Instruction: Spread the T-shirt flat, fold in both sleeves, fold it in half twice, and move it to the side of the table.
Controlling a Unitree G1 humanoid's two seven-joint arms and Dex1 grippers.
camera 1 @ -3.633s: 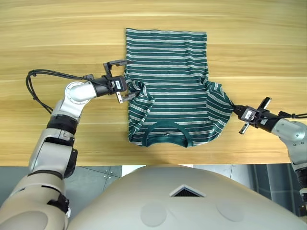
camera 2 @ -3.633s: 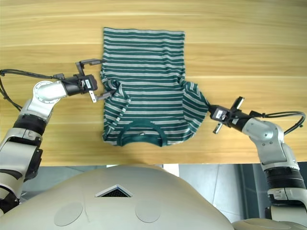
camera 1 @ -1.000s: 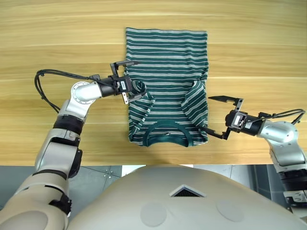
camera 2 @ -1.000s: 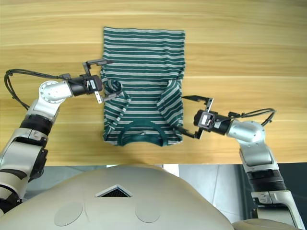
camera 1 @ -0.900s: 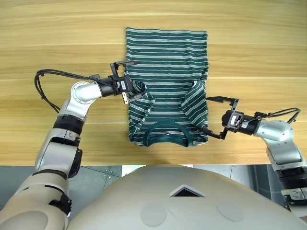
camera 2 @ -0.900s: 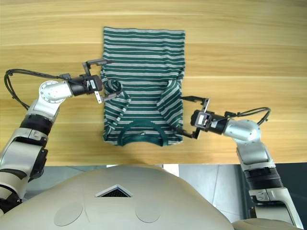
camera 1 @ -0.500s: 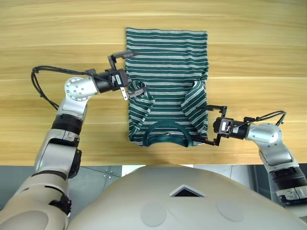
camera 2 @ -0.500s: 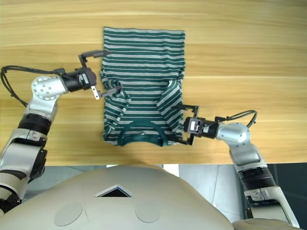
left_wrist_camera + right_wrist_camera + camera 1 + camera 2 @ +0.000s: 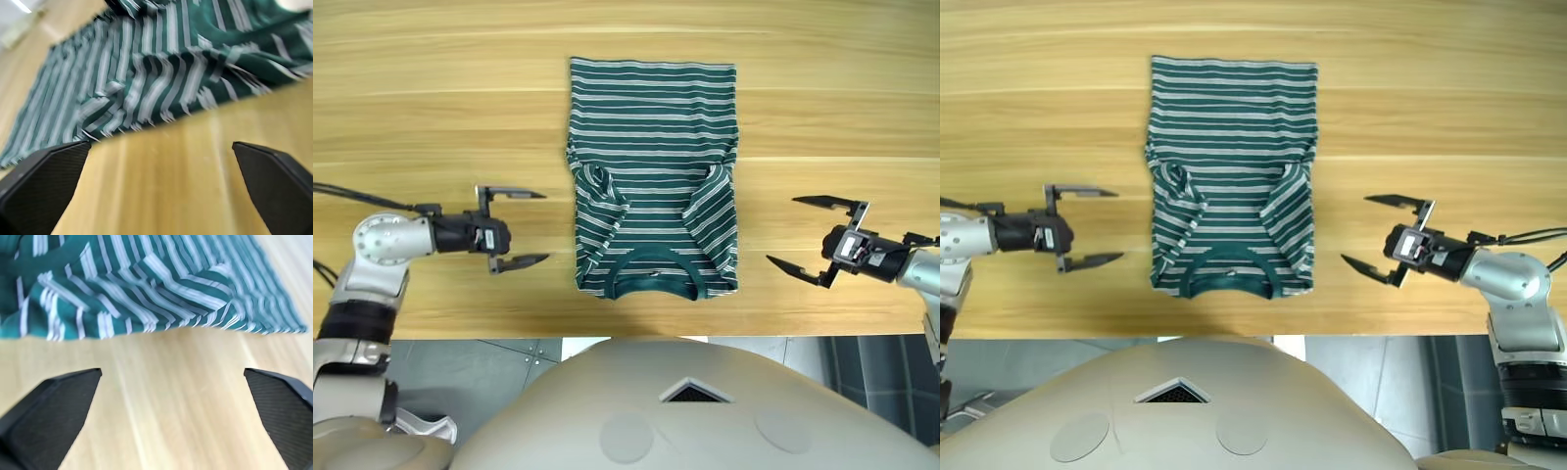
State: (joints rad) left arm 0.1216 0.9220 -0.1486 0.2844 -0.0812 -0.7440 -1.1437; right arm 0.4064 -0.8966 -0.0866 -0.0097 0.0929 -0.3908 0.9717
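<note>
The left gripper [image 9: 546,226] stands with its jaws wide apart and nothing between them. In the left wrist view its two black fingers [image 9: 44,181] frame only bare wood. It hovers low over the table [image 9: 431,98], near the left edge of the T-shirt [image 9: 654,176] but clear of the cloth, with its tips pointing toward the shirt.

The right gripper [image 9: 781,230] mirrors it on the opposite side. Its jaws are spread and empty, and its tips are aimed at the shirt's right edge with a strip of wood between them and the cloth. In the right wrist view its fingers [image 9: 49,406] likewise bracket bare tabletop, with the striped fabric lying beyond.

Between the two grippers the T-shirt, dark green with thin white stripes, lies in the middle of the table. The collar [image 9: 656,276] faces the near edge and the hem [image 9: 653,65] faces the far edge.

Both sleeves are turned inward onto the body. The left sleeve [image 9: 600,196] sits as a small, somewhat bunched fold, and the right sleeve [image 9: 715,211] lies as a flatter diagonal flap. The garment therefore forms a narrow rectangle running away from the robot, and it is not yet folded in half.

A black cable [image 9: 362,191] runs from the left arm across the wood.
</note>
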